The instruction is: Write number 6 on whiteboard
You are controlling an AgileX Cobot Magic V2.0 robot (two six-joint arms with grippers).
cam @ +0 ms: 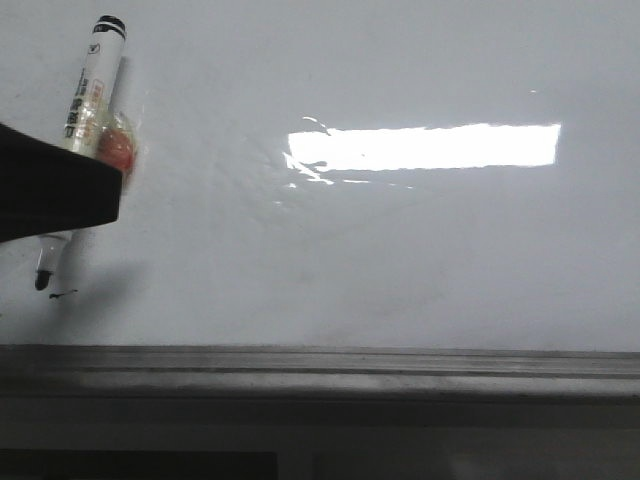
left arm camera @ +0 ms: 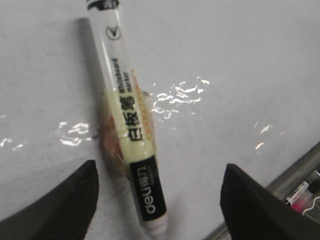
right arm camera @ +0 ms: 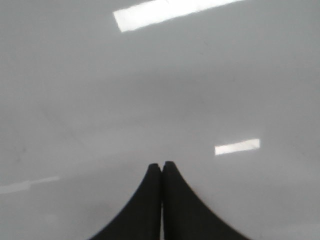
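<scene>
The whiteboard (cam: 400,250) fills the front view, with its grey frame (cam: 320,365) along the near edge. No number 6 shows on it; only a tiny black squiggle (cam: 62,294) sits at the left. A white marker (cam: 92,85) with black bands and an orange-red taped lump (cam: 117,147) lies on the board at the far left. My left gripper (cam: 60,185) hangs over its lower half. In the left wrist view the marker (left arm camera: 127,115) lies between the wide-open fingers (left arm camera: 75,200) of my left gripper (left arm camera: 161,167), untouched. My right gripper (right arm camera: 161,165) is shut and empty above bare board (right arm camera: 150,100).
A bright rectangular light reflection (cam: 425,146) lies across the middle of the board. The frame edge (left arm camera: 295,175) shows in the left wrist view, with a small pink and white object (left arm camera: 300,197) beyond it. A dark strip runs below the frame in the front view.
</scene>
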